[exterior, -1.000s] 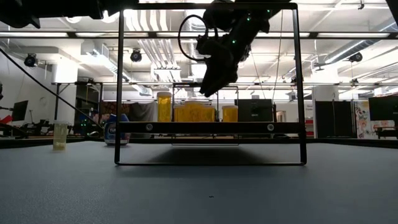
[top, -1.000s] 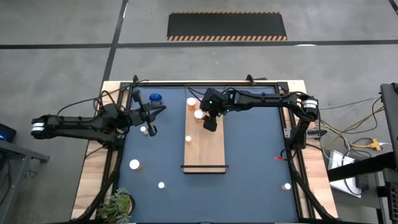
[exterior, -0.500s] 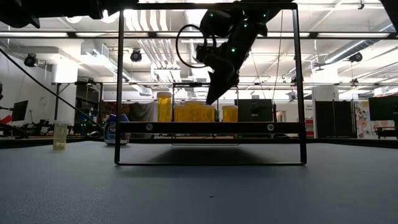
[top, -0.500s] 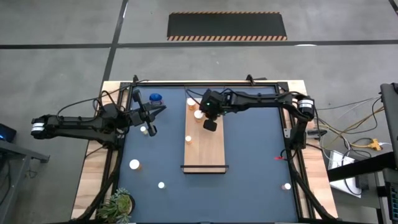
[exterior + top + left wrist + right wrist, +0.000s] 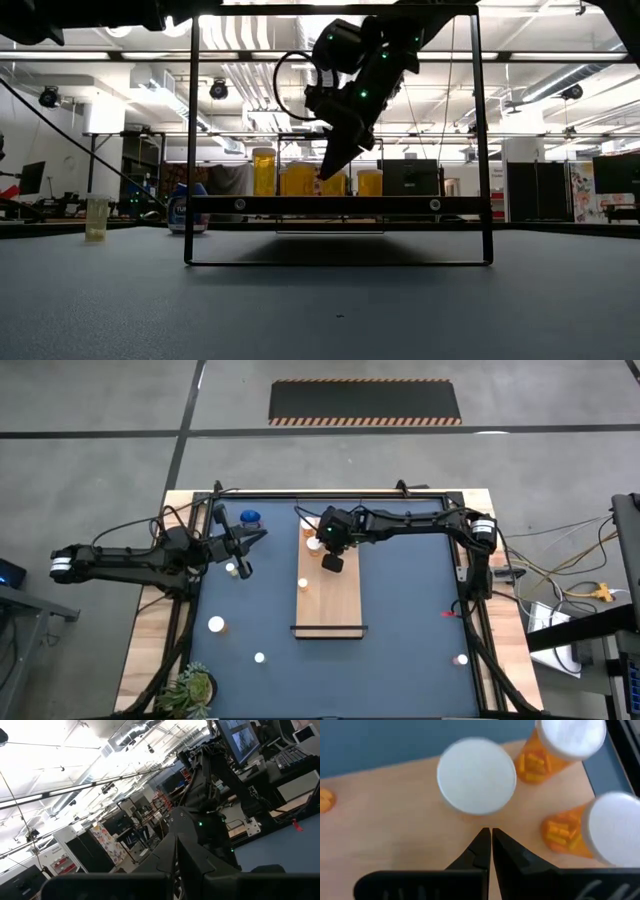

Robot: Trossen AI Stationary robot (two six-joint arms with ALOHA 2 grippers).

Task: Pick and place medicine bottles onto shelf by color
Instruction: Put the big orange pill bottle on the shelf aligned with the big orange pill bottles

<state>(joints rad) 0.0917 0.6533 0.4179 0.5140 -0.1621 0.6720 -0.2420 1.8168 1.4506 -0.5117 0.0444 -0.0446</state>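
Note:
The shelf (image 5: 335,600) is a light-brown board in the middle of the table; only its dark end frame shows in the low view (image 5: 400,204). Orange bottles with white caps stand on its far end (image 5: 315,543), (image 5: 307,523), and one farther along (image 5: 302,584). My right gripper (image 5: 333,563) is shut and empty above the far end of the shelf, its tips (image 5: 487,831) just short of a large white cap (image 5: 476,775), between it and another bottle (image 5: 610,827). My left gripper (image 5: 244,557) is shut at the far left, beside a white-capped bottle (image 5: 231,568) and near the blue bottle (image 5: 250,517).
Loose white-capped bottles stand on the blue table top at the near left (image 5: 216,625), (image 5: 259,657) and near right (image 5: 461,659). A green plant (image 5: 190,688) sits at the near left corner. A dark frame (image 5: 190,150) stands around the table.
My right gripper has gone down and a little toward the table's left edge, closer to the bottles at the shelf's far end, and has closed.

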